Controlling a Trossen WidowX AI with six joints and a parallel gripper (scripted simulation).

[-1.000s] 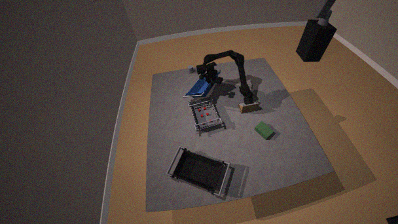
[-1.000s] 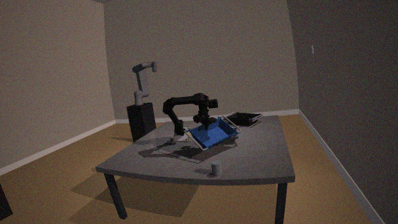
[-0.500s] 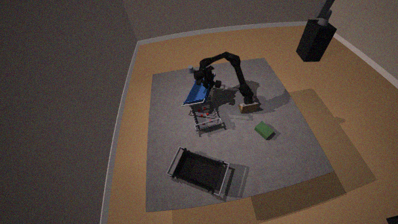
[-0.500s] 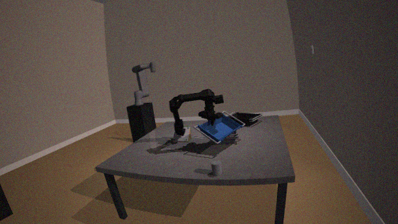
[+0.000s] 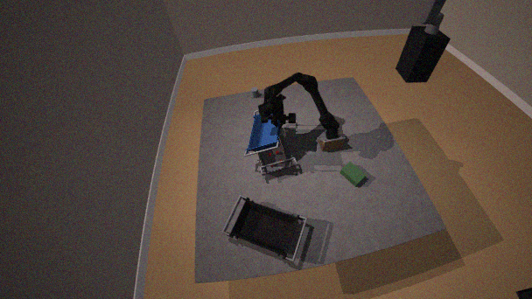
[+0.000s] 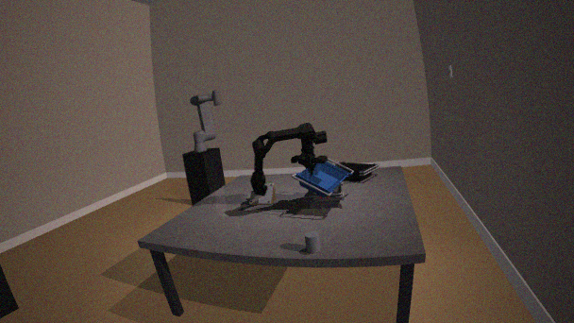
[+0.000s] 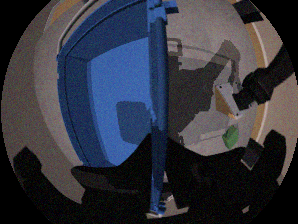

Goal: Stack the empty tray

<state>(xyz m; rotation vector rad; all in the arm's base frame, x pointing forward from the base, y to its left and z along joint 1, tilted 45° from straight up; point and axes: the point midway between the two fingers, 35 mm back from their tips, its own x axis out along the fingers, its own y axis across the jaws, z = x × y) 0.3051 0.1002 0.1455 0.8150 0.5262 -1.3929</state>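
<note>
My gripper [image 5: 277, 121] [image 6: 312, 168] [image 7: 154, 136] is shut on the long wall of the empty blue tray [image 5: 264, 135] [image 6: 322, 177] [image 7: 107, 103]. It holds the tray tilted in the air, partly over the loaded tray [image 5: 276, 159] [image 6: 338, 194]. The loaded tray is grey with red blocks [image 5: 274, 153] inside; only its near part shows past the blue tray. Its wire bars can be seen at its near edge. In the wrist view the blue wall runs upright between my fingers.
A larger black tray [image 5: 267, 228] [image 6: 359, 168] lies at the near side of the table. A green block [image 5: 353, 173] [image 7: 230, 136] lies right of the trays. A small grey cylinder [image 5: 255, 93] [image 6: 312, 243] stands near the table edge. The arm base [image 5: 332, 142] stands beside the loaded tray.
</note>
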